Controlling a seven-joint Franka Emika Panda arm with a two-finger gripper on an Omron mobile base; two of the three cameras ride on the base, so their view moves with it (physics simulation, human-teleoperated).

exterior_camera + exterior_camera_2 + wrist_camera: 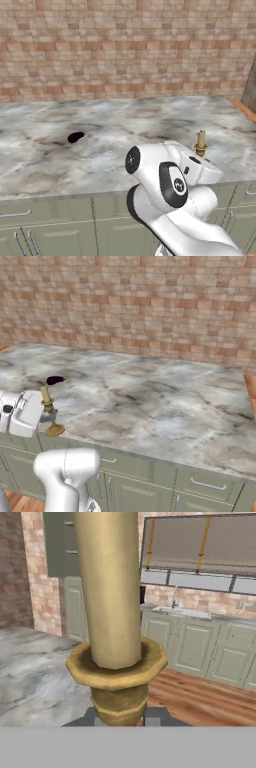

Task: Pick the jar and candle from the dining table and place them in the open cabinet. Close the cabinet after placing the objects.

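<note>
Hand view: one gold candle [114,632], upright near the tabletop [150,396] front edge, fingers [156,716] clamped on its stem.

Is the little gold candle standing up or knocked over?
Standing up. The candle rises straight from its round base on the dining table, with the end effector shut on its stem.

Brick wall [125,45]; wood floor [200,697]; sage cabinets [200,644].

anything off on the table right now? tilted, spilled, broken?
Nothing stands out. The candle stands upright near the table's front edge, its base flat on the top, with the hand shut on its stem. A dark blob lies further back on the marble; it could be a thing or a stain, too small to tell.
</note>
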